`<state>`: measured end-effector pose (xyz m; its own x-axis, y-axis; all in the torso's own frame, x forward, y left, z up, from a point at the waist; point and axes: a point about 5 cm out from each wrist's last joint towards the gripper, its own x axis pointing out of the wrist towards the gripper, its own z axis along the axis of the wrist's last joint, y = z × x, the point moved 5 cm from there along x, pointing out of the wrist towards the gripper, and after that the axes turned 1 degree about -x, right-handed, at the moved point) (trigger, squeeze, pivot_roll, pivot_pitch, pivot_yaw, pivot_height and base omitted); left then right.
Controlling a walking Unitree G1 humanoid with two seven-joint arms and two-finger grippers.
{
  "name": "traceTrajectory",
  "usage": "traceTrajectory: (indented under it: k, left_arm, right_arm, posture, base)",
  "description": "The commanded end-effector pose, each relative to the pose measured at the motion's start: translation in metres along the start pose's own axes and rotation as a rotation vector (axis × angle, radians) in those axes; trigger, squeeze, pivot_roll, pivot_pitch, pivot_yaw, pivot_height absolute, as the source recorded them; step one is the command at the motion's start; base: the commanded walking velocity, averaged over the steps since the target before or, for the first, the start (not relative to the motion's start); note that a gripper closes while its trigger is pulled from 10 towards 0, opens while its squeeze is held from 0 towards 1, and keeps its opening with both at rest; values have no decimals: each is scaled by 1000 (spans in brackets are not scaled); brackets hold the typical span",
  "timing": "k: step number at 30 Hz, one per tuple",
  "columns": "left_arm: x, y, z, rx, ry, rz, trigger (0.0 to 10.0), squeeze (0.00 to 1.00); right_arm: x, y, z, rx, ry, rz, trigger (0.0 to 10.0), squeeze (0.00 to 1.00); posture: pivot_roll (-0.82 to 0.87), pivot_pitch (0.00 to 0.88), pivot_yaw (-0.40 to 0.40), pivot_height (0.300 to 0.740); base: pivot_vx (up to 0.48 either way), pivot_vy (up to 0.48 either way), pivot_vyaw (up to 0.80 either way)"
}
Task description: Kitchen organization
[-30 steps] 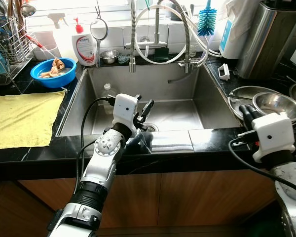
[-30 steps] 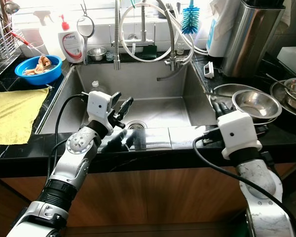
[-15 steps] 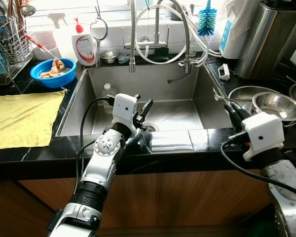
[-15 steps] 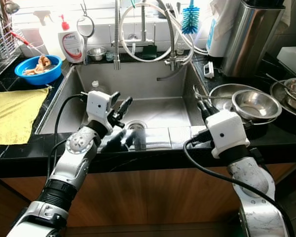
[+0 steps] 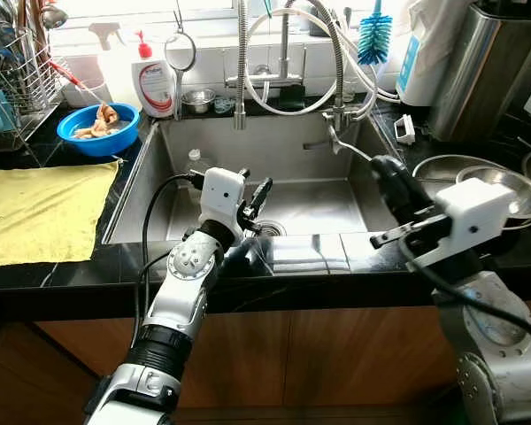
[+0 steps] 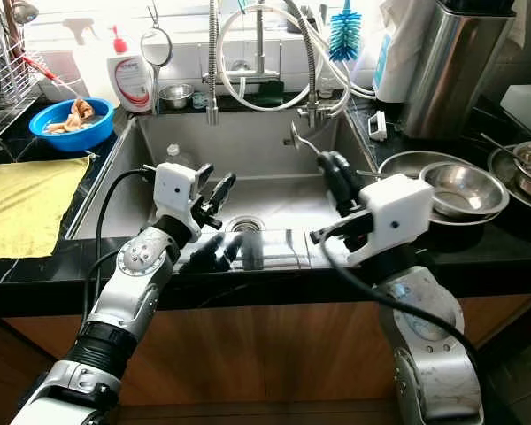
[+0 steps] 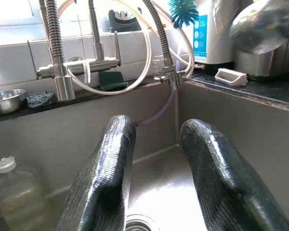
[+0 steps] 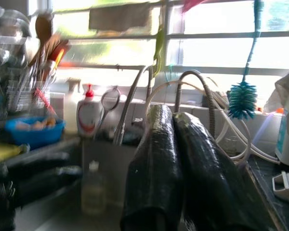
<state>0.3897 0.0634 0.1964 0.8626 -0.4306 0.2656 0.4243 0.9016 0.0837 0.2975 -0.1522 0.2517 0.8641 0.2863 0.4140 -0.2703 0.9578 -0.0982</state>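
Observation:
My right gripper (image 5: 380, 166) hangs over the right side of the steel sink (image 5: 126, 202), shut on the handle of a metal spoon (image 5: 336, 140). The spoon's bowl points toward the faucet hoses and shows as a shiny blur (image 7: 265, 24) in the left wrist view. In the right wrist view the black fingers (image 8: 156, 168) are pressed together. My left gripper (image 5: 257, 188) is open above the sink's front, close to the drain (image 5: 270, 228), with nothing between its fingers (image 7: 108, 173).
A plastic bottle (image 5: 193, 164) stands in the sink's back left corner. Steel bowls (image 5: 491, 181) sit stacked on the right counter. A yellow cloth (image 5: 35, 208), a blue bowl (image 5: 97, 128) and a dish rack (image 5: 13, 80) lie to the left. The faucet (image 5: 239, 71) and hoses hang above the sink.
My right arm has swung left from beside the steel bowls to over the sink, carrying the spoon. The left arm has hardly moved.

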Motion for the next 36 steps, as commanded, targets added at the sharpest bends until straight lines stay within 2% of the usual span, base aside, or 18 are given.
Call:
traceTrajectory:
  k: [1,3,4,7,10,13,15,17,20,22,23,24,25,27,29,31,33,36]
  left_arm:
    - [0,6,-2,-8,7,21,10000,0]
    - [0,6,-2,-7,7,21,10000,0]
    - [0,6,-2,-6,8,20,10000,0]
    - [1,8,-2,-9,11,25,10000,0]
    - [1,9,-2,-10,11,28,10000,0]
    - [2,12,-2,-11,11,44,10000,0]
    - [2,12,-2,-11,10,45,10000,0]
    - [3,13,-1,-11,9,47,10000,0]
    - [4,14,-1,-10,9,51,10000,0]
    - [5,16,0,-7,6,57,10000,0]
    - [5,16,0,-7,6,57,10000,0]
    - [5,18,0,-18,4,70,10000,0]
    - [5,20,1,-24,3,78,10000,0]
    - [5,21,1,-29,3,86,10000,0]
    - [6,28,1,-88,6,130,10000,0]
    - [6,29,0,-97,8,135,10000,0]
    - [4,32,-2,-121,12,142,10000,0]
    - [3,40,-2,-199,16,189,10000,0]
  right_arm:
    - [0,-11,17,49,-66,-59,10000,0]
    - [-2,-22,20,89,-90,-118,10000,0]
    - [-6,-36,21,158,-108,-188,10000,0]
    - [-16,-52,16,281,-123,-278,10000,0]
    - [-21,-58,11,314,-111,-318,10000,0]
    - [-26,-63,10,395,-118,-344,10000,0]
    - [-27,-62,10,419,-112,-332,10000,0]
    - [-26,-59,13,500,-114,-308,10000,0]
    - [-26,-58,19,531,-134,-281,10000,0]
    - [-27,-54,21,639,-142,-246,10000,0]
    - [-27,-54,21,639,-142,-246,10000,0]
    - [-28,-45,29,725,-183,-163,10000,0]
    - [-30,-36,33,767,-197,-99,10000,0]
    - [-32,-33,31,776,-189,-87,10000,0]
    - [-40,-31,19,892,-167,-89,10000,0]
    - [-42,-32,18,923,-182,-92,10000,0]
    - [-54,-35,18,1101,-270,-89,10000,0]
    - [-62,-28,10,1138,-246,-68,10000,0]
  posture:
    - [-32,0,37,740]
    - [-32,0,36,740]
    - [-34,0,36,740]
    - [-36,0,35,740]
    - [-36,0,34,740]
    - [-40,0,30,740]
    - [-40,0,30,740]
    - [-44,0,31,740]
    - [-43,0,31,740]
    - [-41,0,22,740]
    - [-41,0,22,740]
    - [-35,0,16,740]
    - [-34,0,14,740]
    - [-32,0,9,740]
    - [-28,0,2,740]
    - [-29,0,1,740]
    - [-25,0,-5,740]
    - [-17,0,-7,740]
  base:
    - [0,0,0]
    - [0,0,0]
    - [0,0,0]
    - [0,0,0]
    - [0,0,0]
    - [0,0,0]
    - [0,0,0]
    - [0,0,0]
    - [0,0,0]
    - [0,0,0]
    - [0,0,0]
    - [0,0,0]
    - [0,0,0]
    - [0,0,0]
    - [0,0,0]
    - [0,0,0]
    - [0,0,0]
    - [0,0,0]
